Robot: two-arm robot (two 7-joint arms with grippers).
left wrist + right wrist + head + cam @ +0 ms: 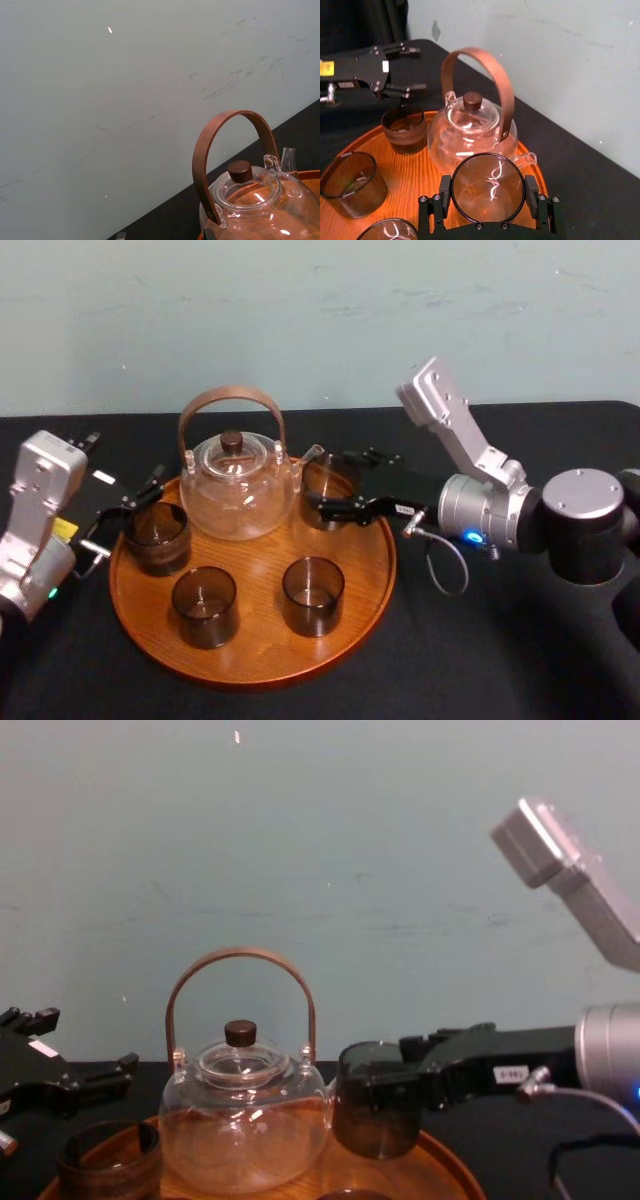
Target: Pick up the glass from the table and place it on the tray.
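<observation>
The left hand point(417, 68) hangs with its fingers apart at the tray's point(250, 660) left edge. Past the teapot point(238, 490), the glass point(330, 485) stands upright, gripped by the right hand point(488, 192), over the tray's right rear beside the spout. I'd guess the next move is straight down, though I can't tell whether the glass already touches the wood.

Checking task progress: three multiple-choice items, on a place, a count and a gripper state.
1. The right gripper holds the smoky brown glass: A over the round orange-brown wooden tray, by the clear glass teapot; B in the teapot; C on the floor.
2. Count of smoky brown glasses: A two; B four; C six.
3. The left gripper: A open, empty; B gripping the teapot; C gripping a glass.
A, tray wood shows beneath it; B, three stand, one is held; A, spread wide around nothing.
</observation>
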